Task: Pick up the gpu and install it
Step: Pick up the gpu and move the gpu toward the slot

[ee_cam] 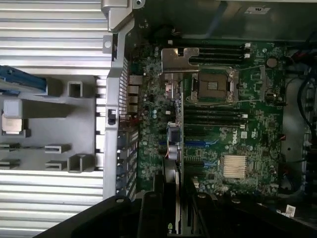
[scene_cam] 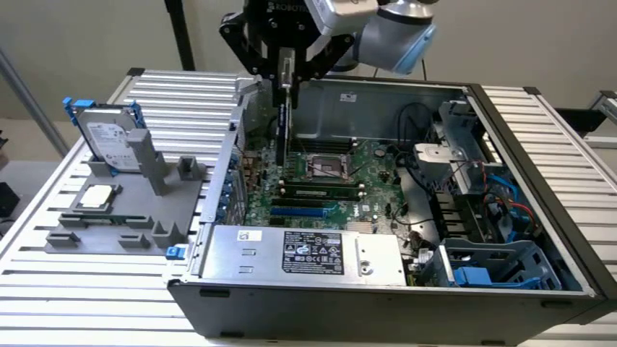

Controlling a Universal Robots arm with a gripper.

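Exterior view: the gpu (scene_cam: 282, 134) is held on edge, clamped in the gripper (scene_cam: 286, 78), over the motherboard (scene_cam: 333, 184) toward the exterior view's left. Judged: it should be held plumb, with its edge squared to the blue slot (scene_cam: 303, 212).

"What colours do you get from where you're standing?"

"The hand (scene_cam: 286, 78) is black. The gpu (scene_cam: 280, 130) in it is black too, with a silver end. Below the hand, the motherboard (scene_cam: 371, 170) is green, with one bright blue slot (scene_cam: 303, 211)."

"And away from the hand?"

"A silver hard drive (scene_cam: 108, 137) with blue rails (scene_cam: 69, 108), a grey holder (scene_cam: 126, 210), and a pale silver tabletop (scene_cam: 87, 289) striped with ridges."
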